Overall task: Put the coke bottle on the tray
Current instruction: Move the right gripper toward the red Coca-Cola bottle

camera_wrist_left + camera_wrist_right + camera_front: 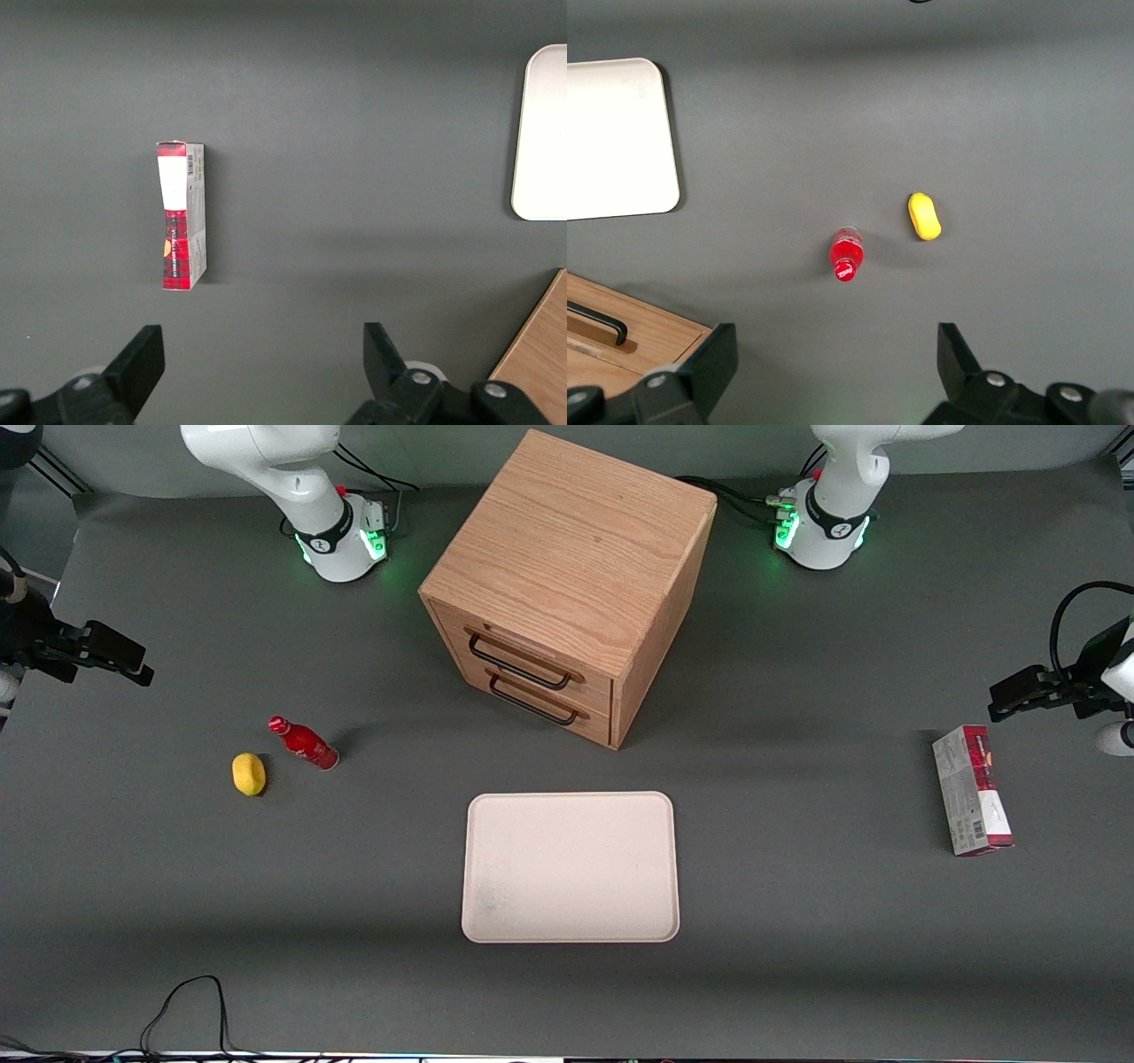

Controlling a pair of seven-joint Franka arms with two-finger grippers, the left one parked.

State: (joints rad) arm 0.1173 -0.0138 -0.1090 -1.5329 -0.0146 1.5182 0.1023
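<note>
The right arm's black two-finger gripper (133, 669) hangs above the dark grey table (797, 921) at the working arm's end, its fingers (709, 359) spread wide and holding nothing. The small all-red coke bottle (304, 743) with red cap stands upright on the table, apart from the gripper and nearer the front camera than it. A yellow oval lemon (249, 773) lies just beside the bottle, not touching. The large flat cream rectangular tray (570, 868) lies well apart from the bottle, in front of the wooden two-drawer cabinet (567, 584). A red-and-grey rectangular carton (972, 789) lies toward the parked arm's end.
</note>
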